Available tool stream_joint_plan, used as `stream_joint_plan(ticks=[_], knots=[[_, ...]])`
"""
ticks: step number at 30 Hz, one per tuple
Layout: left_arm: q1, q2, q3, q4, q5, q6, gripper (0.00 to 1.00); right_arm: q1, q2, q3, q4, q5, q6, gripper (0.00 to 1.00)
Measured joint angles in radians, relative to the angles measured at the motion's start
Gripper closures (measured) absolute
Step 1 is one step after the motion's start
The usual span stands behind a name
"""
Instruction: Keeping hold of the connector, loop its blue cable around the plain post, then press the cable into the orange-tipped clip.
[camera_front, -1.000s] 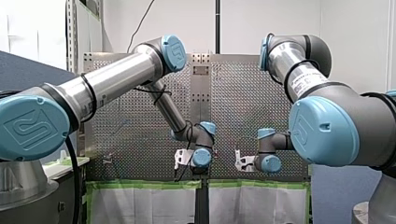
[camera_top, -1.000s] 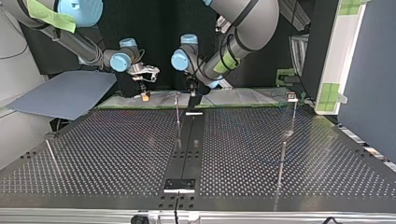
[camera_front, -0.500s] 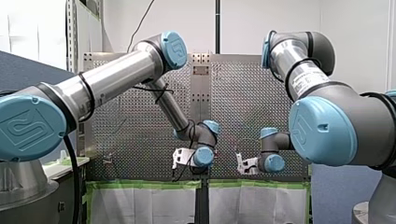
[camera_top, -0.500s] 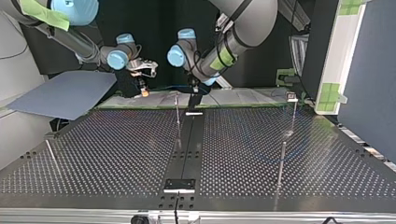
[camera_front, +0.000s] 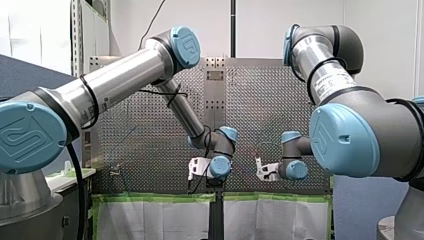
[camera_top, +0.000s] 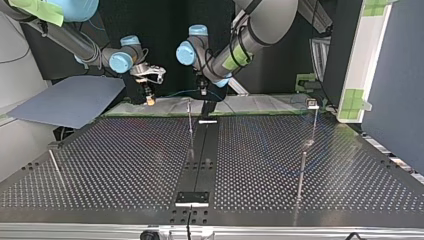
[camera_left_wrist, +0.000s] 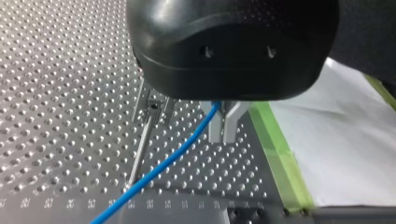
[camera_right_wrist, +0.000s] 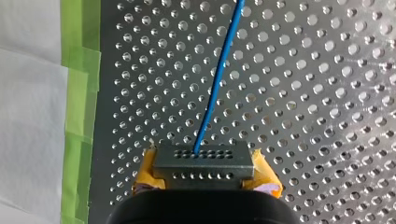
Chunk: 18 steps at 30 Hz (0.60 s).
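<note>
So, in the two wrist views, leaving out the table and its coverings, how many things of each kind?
Blue cable: 1
Grey metal connector block with rows of holes: 1
Thin metal post: 1
End effectors: 2, my left end effector and my right end effector
Total: 5

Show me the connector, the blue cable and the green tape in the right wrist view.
connector (camera_right_wrist: 204, 161): right wrist view, its perforated metal face.
blue cable (camera_right_wrist: 217, 79): right wrist view, its middle stretch.
green tape (camera_right_wrist: 83, 70): right wrist view, strip beside white sheet.
</note>
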<state>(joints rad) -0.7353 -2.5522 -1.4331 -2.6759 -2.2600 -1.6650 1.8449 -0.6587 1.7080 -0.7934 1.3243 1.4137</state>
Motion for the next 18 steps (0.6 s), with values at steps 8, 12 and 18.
stream_joint_plan(ticks=[8, 12, 18], knots=[[0.013, 0.000, 0.003, 0.051, 0.062, 0.009, 0.98, -0.003, 0.000, -0.003, -0.010, 0.003, 0.036, 1.00], [0.025, -0.001, 0.013, 0.059, 0.093, 0.015, 0.98, 0.000, 0.000, -0.010, -0.008, 0.006, 0.038, 1.00], [0.047, -0.002, 0.028, 0.038, 0.147, 0.018, 0.98, 0.005, 0.000, -0.016, -0.010, 0.007, 0.046, 1.00]])
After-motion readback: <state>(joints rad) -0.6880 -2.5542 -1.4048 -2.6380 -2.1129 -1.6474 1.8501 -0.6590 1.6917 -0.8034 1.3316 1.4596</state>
